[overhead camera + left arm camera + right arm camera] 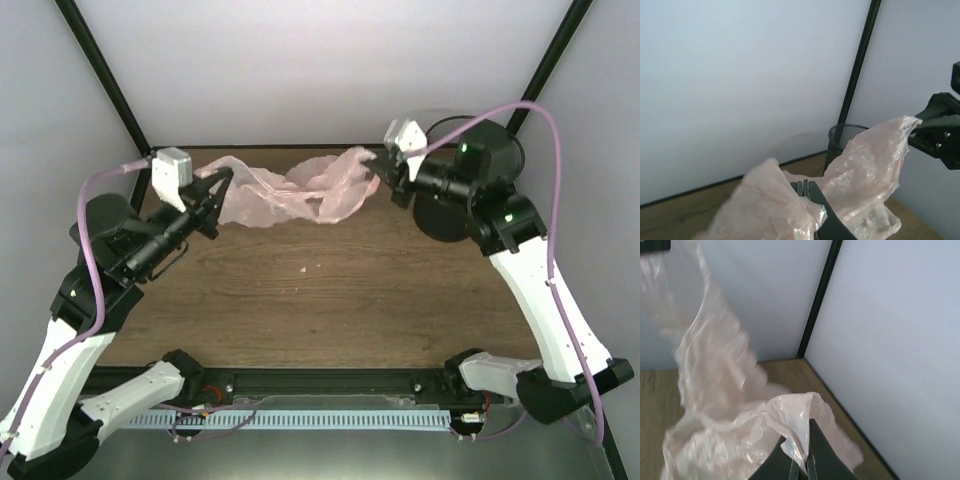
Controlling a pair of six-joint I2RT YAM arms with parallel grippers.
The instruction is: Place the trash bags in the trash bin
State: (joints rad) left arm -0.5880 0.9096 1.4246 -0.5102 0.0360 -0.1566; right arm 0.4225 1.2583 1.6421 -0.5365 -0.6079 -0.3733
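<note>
The left gripper [213, 190] and the right gripper [385, 172] are each clenched on one end of the thin, crinkly pale-pink plastic bag [290, 195]. The bag spreads between them over the wooden bench [300, 300], beside the small round black mesh bin [845, 136] in the far right corner. The film may slip out or tear if the arms pull apart, and loose folds may catch on the bin's rim.
</note>
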